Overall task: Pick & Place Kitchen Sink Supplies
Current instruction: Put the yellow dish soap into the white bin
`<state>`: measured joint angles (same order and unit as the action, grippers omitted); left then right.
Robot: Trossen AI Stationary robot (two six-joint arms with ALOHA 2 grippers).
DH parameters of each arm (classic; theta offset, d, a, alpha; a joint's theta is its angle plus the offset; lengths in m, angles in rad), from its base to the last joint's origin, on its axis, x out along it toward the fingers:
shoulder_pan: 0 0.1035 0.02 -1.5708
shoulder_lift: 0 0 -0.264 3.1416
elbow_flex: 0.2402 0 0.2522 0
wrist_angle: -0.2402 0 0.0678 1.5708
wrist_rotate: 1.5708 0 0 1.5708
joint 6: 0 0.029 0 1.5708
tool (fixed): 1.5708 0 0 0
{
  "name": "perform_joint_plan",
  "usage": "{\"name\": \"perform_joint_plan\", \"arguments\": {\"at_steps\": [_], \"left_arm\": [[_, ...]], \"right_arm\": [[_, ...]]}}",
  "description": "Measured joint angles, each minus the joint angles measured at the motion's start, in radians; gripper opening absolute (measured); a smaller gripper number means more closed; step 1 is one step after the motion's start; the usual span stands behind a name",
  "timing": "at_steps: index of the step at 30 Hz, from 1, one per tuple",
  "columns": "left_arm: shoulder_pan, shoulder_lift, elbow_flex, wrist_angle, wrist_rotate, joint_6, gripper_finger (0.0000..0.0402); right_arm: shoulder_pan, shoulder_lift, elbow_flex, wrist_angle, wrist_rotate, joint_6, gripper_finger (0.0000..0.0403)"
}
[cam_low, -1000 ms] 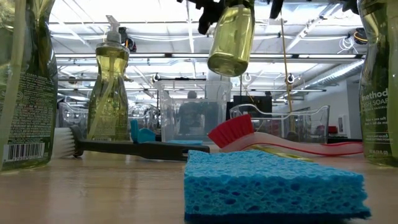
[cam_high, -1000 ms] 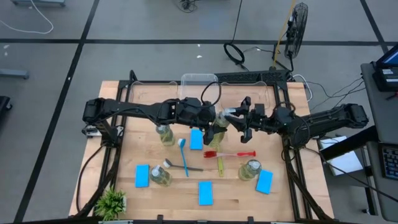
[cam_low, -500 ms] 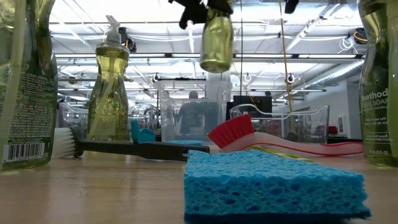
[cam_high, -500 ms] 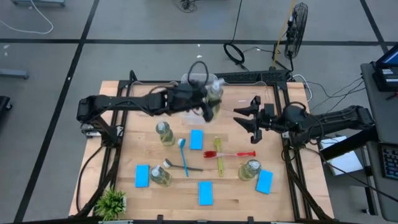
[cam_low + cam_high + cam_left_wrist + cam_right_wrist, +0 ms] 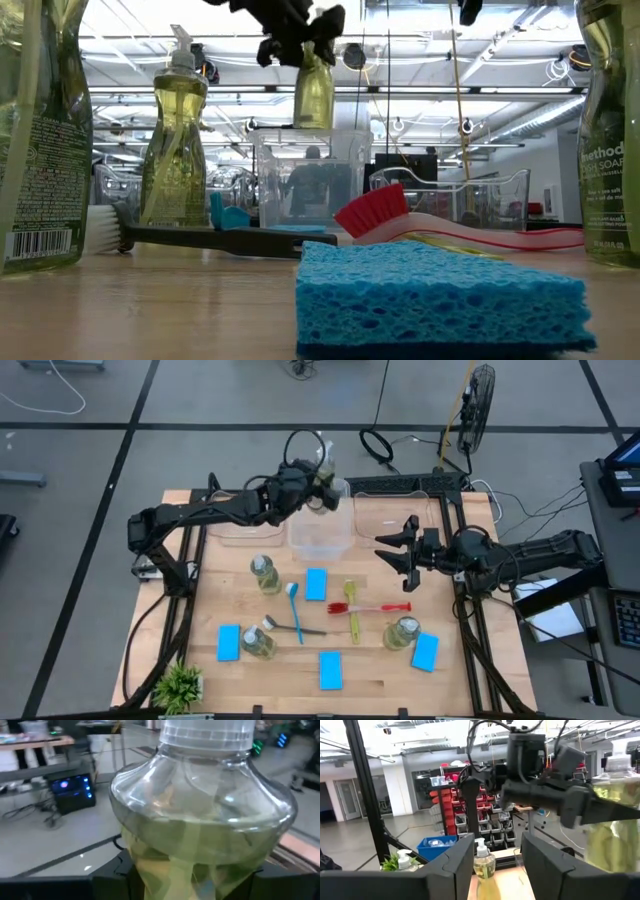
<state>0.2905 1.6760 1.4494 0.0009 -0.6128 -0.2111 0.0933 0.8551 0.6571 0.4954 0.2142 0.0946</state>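
Left pincer clamped on a soap bottle, held in the air over the clear bin at the surface's back edge.

Bottle looks mostly full, so some weight, and the liquid will slosh; the smooth clear plastic is probably slippery, so the body below the shoulder seems the safest place to hold. From the left wrist view I can't quite tell how deep the grip sits. Right pincer waits with fingers apart near the back right. Other bottles, like the one at, stand mid-surface among blue sponges and brushes.
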Motion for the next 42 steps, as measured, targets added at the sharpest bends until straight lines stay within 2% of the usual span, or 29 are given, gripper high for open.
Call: {"name": "perform_joint_plan", "arguments": {"at_steps": [12, 23, 30, 37, 42], "left_arm": [[0.012, 0.141, 0.0, 0.001, -0.228, -0.034, 0.0182], [0.038, 0.23, 0.0, -0.003, -0.252, -0.14, 0.0182], [0.045, 0.242, -0.019, -0.004, -0.31, -0.161, 0.0182], [0.046, 0.242, -0.071, -0.004, -0.349, -0.248, 0.0182], [0.047, 0.242, -0.076, 0.002, -0.366, -0.261, 0.0198]], "right_arm": [[-0.001, 0.0, 0.0, -0.002, 0.024, -0.01, 0.0153], [-0.001, 0.0, 0.0, -0.014, 0.024, -0.006, 0.0151], [-0.001, 0.0, 0.0, -0.015, 0.021, -0.002, 0.015], [-0.001, 0.0, 0.0, -0.015, 0.021, -0.002, 0.0148], [-0.001, 0.0, 0.0, -0.015, 0.02, -0.002, 0.0147]]}}
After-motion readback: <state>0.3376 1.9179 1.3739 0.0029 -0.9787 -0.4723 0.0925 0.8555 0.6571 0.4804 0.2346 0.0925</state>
